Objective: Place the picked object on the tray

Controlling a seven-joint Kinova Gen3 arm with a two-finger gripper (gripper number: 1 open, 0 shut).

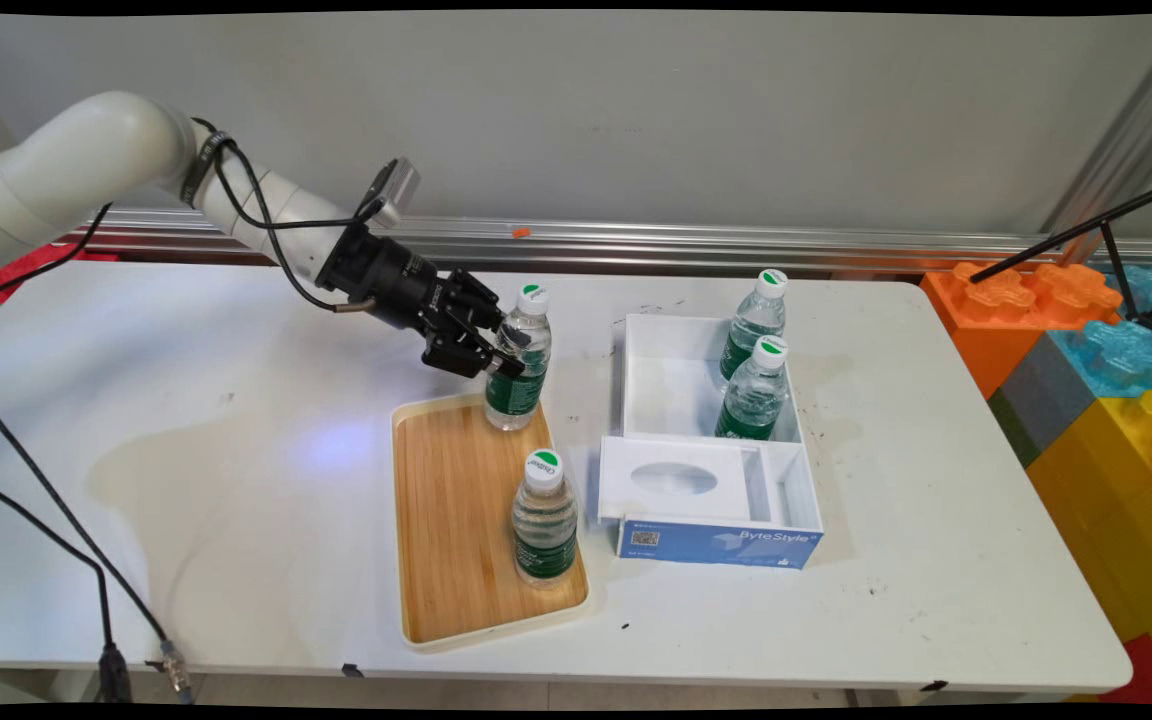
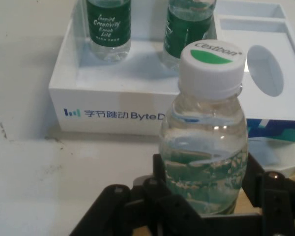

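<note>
The white worktop (image 1: 186,560) carries everything, and I place it all from the wooden tray (image 1: 456,500) near its middle. Well to the right of the tray, past the worktop's edge, big toy bricks (image 1: 1086,350) are stacked. Just right of the tray sits a white box (image 1: 622,380) with a blue front. 2 boxed bottles (image 1: 758,320) stand in its far compartment, and an oval-holed panel (image 1: 676,478) lies in its near one.

On the tray's near right corner stands a lone bottle (image 1: 544,520), untouched. At the tray's far right corner is the gripped bottle (image 1: 521,375) (image 2: 206,147), about upright. I cannot tell whether its base rests on the tray or hangs just above.

The pincer (image 1: 508,352) (image 2: 204,191) reaches in from the tray's far left. It is closed round that bottle's body, below the white and green cap, with a finger on each side.
</note>
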